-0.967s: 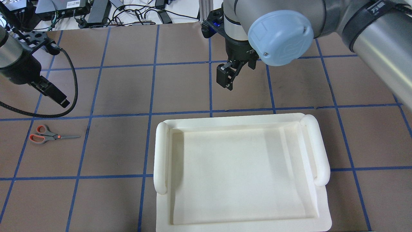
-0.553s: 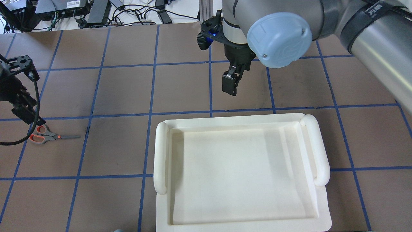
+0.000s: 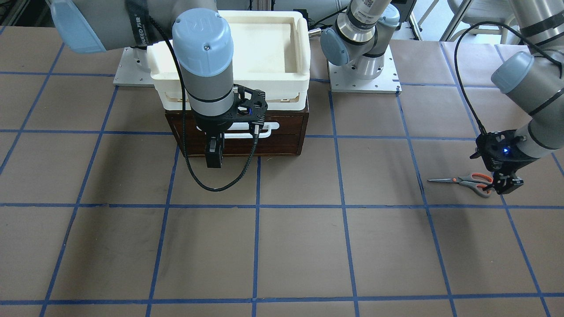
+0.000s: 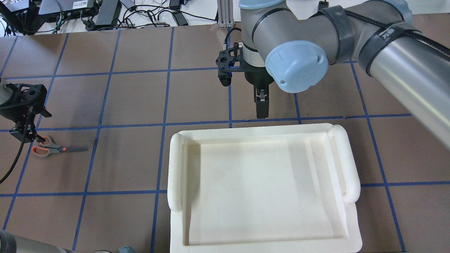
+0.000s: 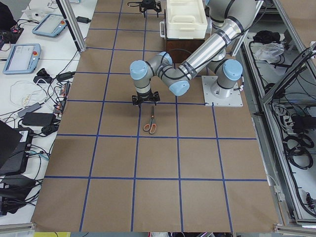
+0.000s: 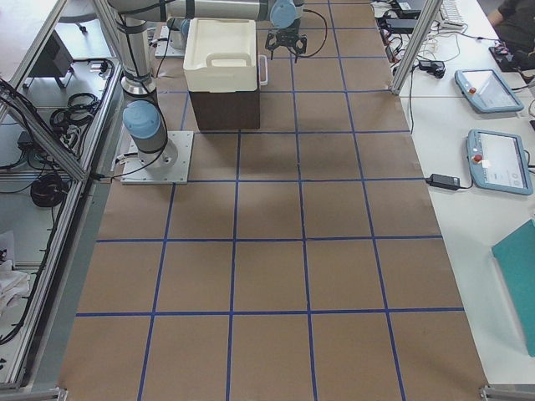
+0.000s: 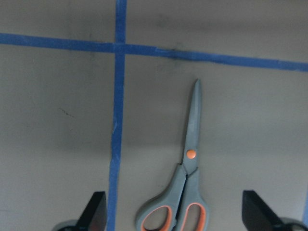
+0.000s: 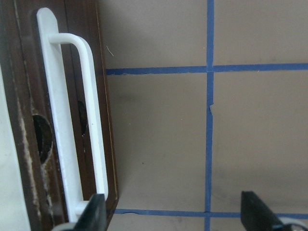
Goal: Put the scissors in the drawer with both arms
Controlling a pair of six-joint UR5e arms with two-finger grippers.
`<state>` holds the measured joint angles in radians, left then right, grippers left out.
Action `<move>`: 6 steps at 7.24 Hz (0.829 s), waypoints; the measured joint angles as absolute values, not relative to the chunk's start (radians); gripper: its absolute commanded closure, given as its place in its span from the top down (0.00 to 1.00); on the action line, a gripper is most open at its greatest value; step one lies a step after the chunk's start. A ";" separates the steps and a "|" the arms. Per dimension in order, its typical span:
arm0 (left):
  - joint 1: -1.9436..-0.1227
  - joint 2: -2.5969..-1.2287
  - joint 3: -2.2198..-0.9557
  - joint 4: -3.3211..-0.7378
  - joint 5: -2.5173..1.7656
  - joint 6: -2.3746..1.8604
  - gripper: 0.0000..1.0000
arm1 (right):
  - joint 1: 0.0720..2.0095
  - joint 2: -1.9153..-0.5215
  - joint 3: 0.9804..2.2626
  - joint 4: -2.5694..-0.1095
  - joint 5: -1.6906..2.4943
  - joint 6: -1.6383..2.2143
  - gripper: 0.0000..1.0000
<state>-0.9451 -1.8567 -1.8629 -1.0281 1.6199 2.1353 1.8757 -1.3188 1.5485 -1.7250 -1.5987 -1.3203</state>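
Observation:
The scissors (image 4: pixel 52 149) lie flat on the brown table at the robot's left, blades pointing toward the middle; they also show in the front view (image 3: pixel 467 181). My left gripper (image 4: pixel 30 137) hangs just over their handles. In the left wrist view (image 7: pixel 175 214) it is open, a finger on each side of the orange-lined loops (image 7: pixel 175 216). My right gripper (image 3: pixel 214 158) hangs in front of the dark drawer (image 3: pixel 273 143), which is shut. In the right wrist view (image 8: pixel 175 214) it is open, with the white bar handle (image 8: pixel 89 120) by one finger.
A cream-white tray (image 4: pixel 175 168) sits on top of the small dark cabinet (image 6: pixel 221 109) and hides it from overhead. Blue tape lines grid the table. Cables and devices lie beyond the table's far edge (image 4: pixel 105 10).
My left gripper has moved a little further left and come down over the scissors' handles. My right gripper has turned and moved closer to the cabinet's front.

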 measured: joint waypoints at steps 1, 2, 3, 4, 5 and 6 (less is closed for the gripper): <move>-0.925 -1.887 -1.913 -0.902 1.620 2.221 1.00 | 1.878 -1.298 1.546 -1.761 -1.591 -1.402 1.00; -0.897 -1.907 -1.952 -0.833 1.618 2.292 1.00 | 1.878 -1.285 1.539 -1.777 -1.568 -1.430 1.00; -0.877 -1.914 -1.981 -0.804 1.617 2.340 1.00 | 1.881 -1.276 1.531 -1.776 -1.537 -1.425 1.00; -0.869 -1.914 -2.007 -0.791 1.617 2.363 1.00 | 1.884 -1.266 1.527 -1.769 -1.514 -1.410 1.00; -0.861 -1.916 -2.035 -0.764 1.616 2.379 1.00 | 1.886 -1.251 1.524 -1.765 -1.495 -1.396 1.00; -0.850 -1.918 -2.057 -0.727 1.616 2.394 0.99 | 1.887 -1.237 1.523 -1.750 -1.486 -1.380 1.00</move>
<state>-0.8504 -1.9180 -2.0574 -0.7266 1.6156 2.3935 1.8873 -1.2367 1.5227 -1.7496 -1.4860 -1.3799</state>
